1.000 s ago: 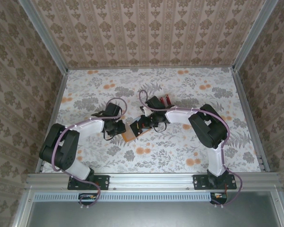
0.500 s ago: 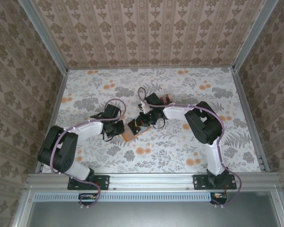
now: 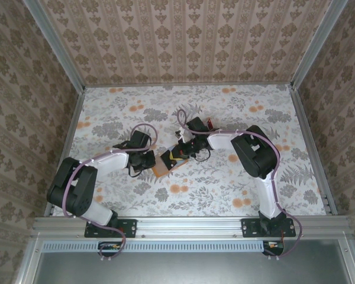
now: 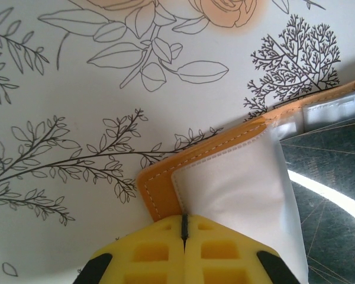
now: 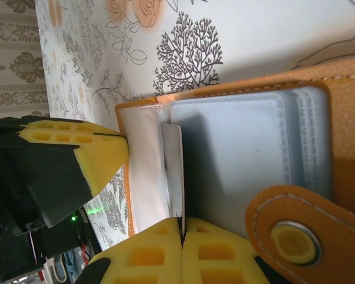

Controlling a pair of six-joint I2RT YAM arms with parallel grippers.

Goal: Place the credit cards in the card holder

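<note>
The orange card holder [image 3: 161, 168] lies open mid-table between both arms. My left gripper [image 4: 184, 220] is shut on the near edge of the holder [image 4: 158, 192], where its white inner sleeve [image 4: 236, 183] meets the orange rim. My right gripper [image 5: 181, 223] is shut on a thin credit card [image 5: 175, 171], seen edge-on and standing over the holder's clear sleeves [image 5: 236, 154]. In the left wrist view that dark card [image 4: 328, 183] shows at the right. More credit cards [image 3: 208, 125], red-edged, lie behind the right gripper [image 3: 180, 152].
The holder's orange snap flap [image 5: 296, 231] sticks out beside my right fingers. The left gripper's yellow fingertip [image 5: 89, 155] touches the holder's far edge in the right wrist view. Patterned walls and metal rails enclose the floral table [image 3: 225, 189].
My left gripper has closed onto the holder's edge. The right gripper, still holding the card, has shifted slightly over the open holder.
</note>
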